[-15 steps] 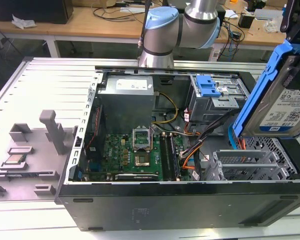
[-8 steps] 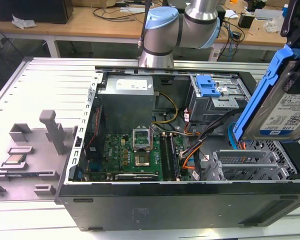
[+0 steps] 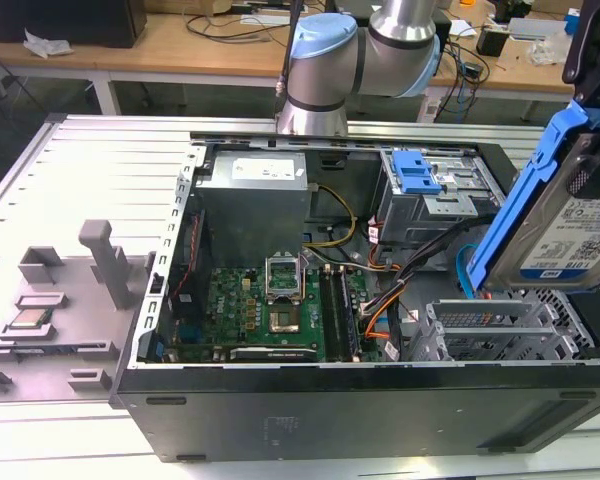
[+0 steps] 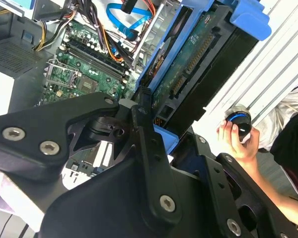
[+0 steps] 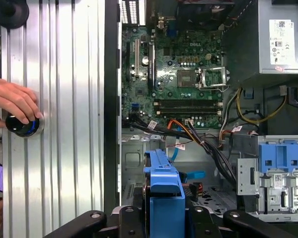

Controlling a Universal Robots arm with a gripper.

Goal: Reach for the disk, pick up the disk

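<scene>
**rigwatcher:** Disk (image 3: 578, 225) is already up in the air, at the exterior view's right, hanging above the open computer case (image 3: 280, 400) and tilted on edge. The gripper (image 4: 148, 106) is closed on it. In the second wrist view the black fingers (image 4: 141, 124) pinch the blue bracket (image 4: 198, 54) at its end, with the green circuit-board side of the drive facing the camera.

**benchmonkey:** Looks right to me. I'd guess it's stiff and a bit heavy for its size, smooth metal, so gripping the plastic bracket makes sense. Wouldn't want pads on that bare board or the connector pins, and a drop would probably kill it.

**rigwatcher:** Further out, the motherboard (image 5: 184, 74) sits down in the case, then the grey drive cage (image 3: 435, 190) with its blue latch. On the slatted table beyond, a person's hand (image 5: 15, 101) rests on a round knob (image 5: 22, 126).
</scene>
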